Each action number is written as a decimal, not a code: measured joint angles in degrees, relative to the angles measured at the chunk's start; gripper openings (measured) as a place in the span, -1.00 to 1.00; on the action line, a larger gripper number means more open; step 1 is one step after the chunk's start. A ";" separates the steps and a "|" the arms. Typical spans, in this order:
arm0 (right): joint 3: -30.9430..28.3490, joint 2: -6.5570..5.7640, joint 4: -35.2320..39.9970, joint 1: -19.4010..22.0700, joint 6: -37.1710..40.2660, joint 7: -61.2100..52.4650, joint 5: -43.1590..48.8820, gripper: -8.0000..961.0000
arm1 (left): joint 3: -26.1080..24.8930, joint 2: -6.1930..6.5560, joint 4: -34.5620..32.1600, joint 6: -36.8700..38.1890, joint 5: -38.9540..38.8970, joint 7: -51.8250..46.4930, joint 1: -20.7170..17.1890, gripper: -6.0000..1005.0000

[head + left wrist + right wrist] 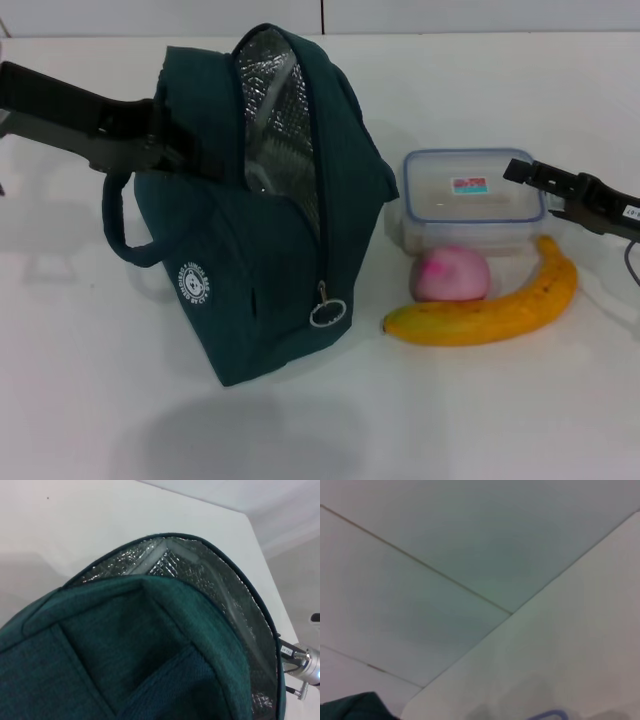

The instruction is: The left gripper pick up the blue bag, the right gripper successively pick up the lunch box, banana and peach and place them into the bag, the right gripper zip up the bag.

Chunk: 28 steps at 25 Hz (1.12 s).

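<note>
Just left of the right gripper [522, 171], jaws open, the lunch box [472, 195], untouched.

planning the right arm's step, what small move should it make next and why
Probably move the right claw forward and down onto the clear lidded plastic lunch box. The dark teal fabric bag is already held up by the left claw with its silver-lined mouth unzipped, while box, pink peach and yellow banana remain on the white table.
</note>
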<state>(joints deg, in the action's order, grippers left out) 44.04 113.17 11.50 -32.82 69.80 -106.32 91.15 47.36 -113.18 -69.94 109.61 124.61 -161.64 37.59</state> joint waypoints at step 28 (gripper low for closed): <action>-0.26 -0.54 -0.04 0.45 7.17 -6.61 -1.35 0.63 | -0.39 -0.87 1.21 -0.19 -0.08 0.89 -0.63 -0.91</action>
<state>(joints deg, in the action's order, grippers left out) 43.78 112.63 11.46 -32.37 76.97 -112.93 89.80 46.97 -114.04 -68.73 109.42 124.54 -160.75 36.96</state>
